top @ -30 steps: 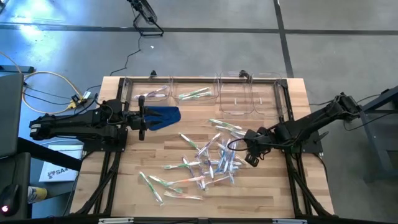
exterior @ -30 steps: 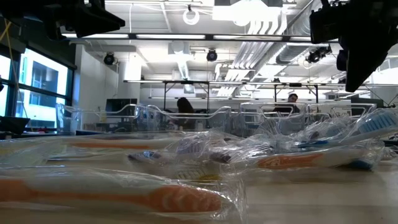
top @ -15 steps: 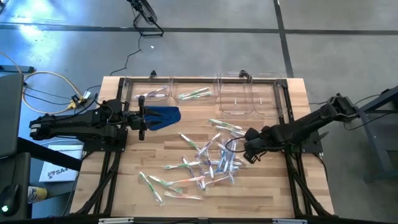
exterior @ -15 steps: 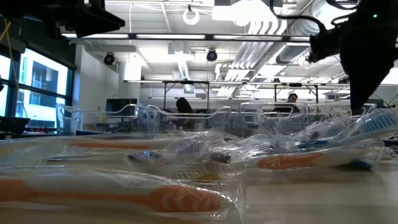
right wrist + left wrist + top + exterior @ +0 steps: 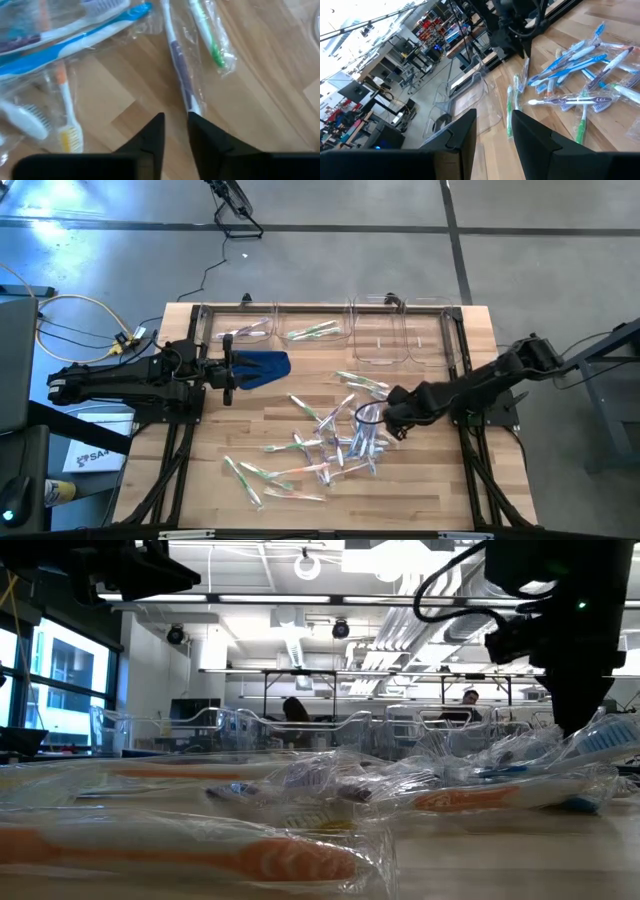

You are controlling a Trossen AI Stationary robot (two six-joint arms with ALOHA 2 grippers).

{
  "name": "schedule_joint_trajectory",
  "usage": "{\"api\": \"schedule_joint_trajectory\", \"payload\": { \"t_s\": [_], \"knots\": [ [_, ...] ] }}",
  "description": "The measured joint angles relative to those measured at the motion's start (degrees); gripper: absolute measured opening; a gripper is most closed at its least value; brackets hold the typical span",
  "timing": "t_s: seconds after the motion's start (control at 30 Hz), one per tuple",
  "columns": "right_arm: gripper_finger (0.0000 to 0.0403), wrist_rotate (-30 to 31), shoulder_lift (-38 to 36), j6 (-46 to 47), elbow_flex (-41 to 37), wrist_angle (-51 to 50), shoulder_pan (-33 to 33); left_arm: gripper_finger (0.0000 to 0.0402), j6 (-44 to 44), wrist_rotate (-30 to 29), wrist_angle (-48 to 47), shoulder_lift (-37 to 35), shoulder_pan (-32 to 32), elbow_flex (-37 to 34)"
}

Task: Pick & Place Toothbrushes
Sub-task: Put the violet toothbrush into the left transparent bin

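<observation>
Right claw has moved left over the toothbrushes, fingers slightly apart, empty. Left claw unchanged, apart. Wooden table; workshop behind.

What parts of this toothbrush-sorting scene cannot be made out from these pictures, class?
- High view: the heaped wrapped toothbrushes overlap and are too small to count.
- Low view: the right hand drops behind crinkled wrapping, hiding its tips.
- High view: how many toothbrushes lie inside the clear plastic bins is too faint to tell.
</observation>
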Motion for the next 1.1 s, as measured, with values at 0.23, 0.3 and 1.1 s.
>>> {"api": "schedule_joint_trajectory", "payload": {
  "t_s": [0.23,0.3,1.1],
  "knots": [
    [0.017,-0.59,1.62,-0.13,0.0,-1.36,-3.15,0.012,-0.02,-0.03,-0.14,0.0,0.0,0.02],
    [0.018,-0.84,2.27,-1.16,0.0,-1.07,-4.03,0.012,-0.02,-0.17,-0.15,0.0,0.0,0.02],
    [0.019,-7.32,11.64,-18.03,-0.5,2.54,-6.85,0.012,-0.08,-0.11,-0.33,0.0,0.0,0.0]
  ]
}}
